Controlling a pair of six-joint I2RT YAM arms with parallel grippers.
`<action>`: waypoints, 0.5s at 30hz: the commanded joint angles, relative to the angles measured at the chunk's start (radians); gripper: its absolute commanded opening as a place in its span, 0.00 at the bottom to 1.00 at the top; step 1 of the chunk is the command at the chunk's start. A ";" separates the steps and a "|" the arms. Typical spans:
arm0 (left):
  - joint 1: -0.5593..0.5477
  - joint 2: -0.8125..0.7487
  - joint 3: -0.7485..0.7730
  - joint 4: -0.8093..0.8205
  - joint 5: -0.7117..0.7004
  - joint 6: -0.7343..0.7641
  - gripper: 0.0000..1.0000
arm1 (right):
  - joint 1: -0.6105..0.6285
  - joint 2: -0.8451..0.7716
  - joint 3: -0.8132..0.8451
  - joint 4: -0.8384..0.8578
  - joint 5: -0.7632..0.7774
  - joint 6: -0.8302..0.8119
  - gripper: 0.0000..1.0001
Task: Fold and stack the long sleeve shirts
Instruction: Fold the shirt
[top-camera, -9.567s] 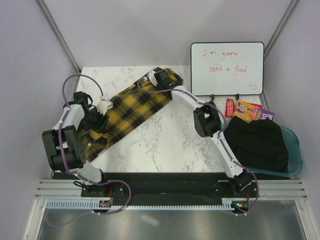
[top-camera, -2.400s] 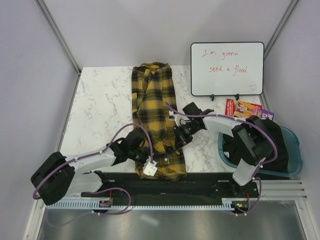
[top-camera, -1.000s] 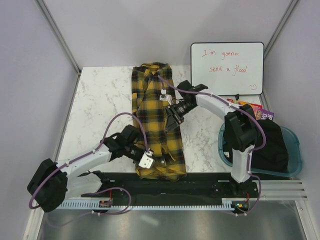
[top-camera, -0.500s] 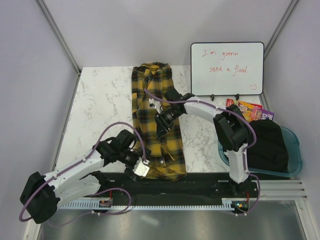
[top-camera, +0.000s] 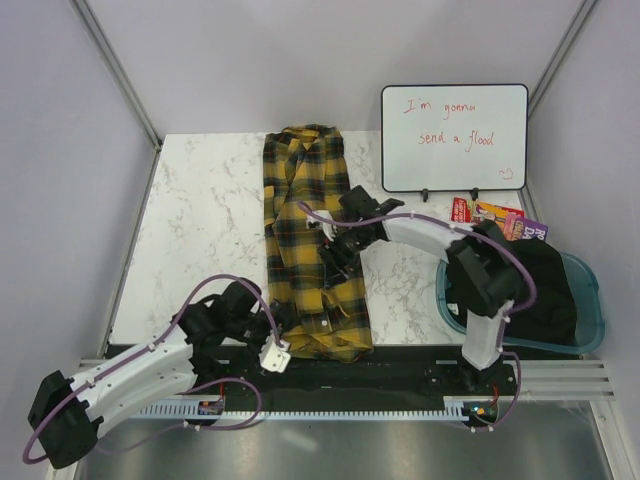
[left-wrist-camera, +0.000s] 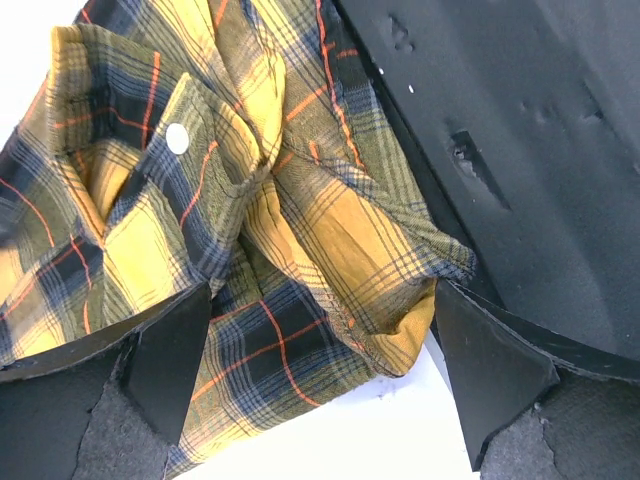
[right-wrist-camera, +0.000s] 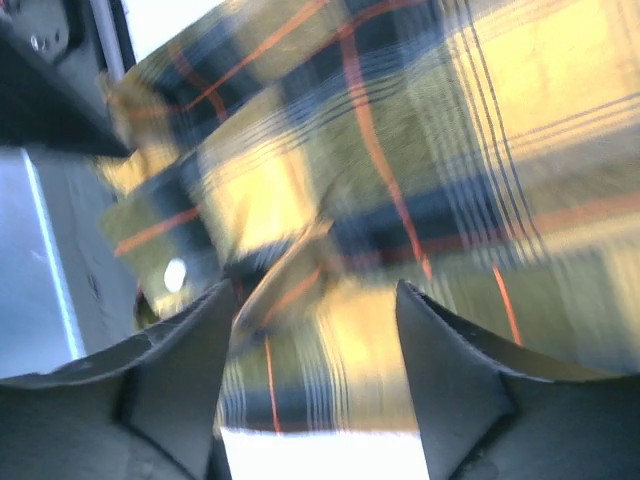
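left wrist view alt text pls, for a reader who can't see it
The left hand, its two dark fingers spread wide, hangs over a rumpled edge of a yellow-and-black plaid shirt with thin red lines. A white button shows at upper left, a black panel fills the upper right, and white table shows below.

The yellow-and-black plaid button-up shirt (top-camera: 295, 210) is soft, matt woven cloth. The white grey-veined bench (top-camera: 200, 220) looks smooth, like polished marble. The teal translucent tub (top-camera: 592, 305) is glossy plastic.
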 joint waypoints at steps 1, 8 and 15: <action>-0.004 -0.024 -0.010 -0.007 0.037 -0.044 0.99 | 0.001 -0.332 -0.155 0.021 0.142 -0.327 0.76; -0.004 -0.035 -0.049 0.056 0.044 -0.044 0.95 | 0.015 -0.690 -0.586 0.065 0.250 -0.799 0.89; -0.007 -0.026 -0.088 0.108 0.020 -0.003 0.96 | 0.249 -0.932 -0.877 0.355 0.391 -0.837 0.98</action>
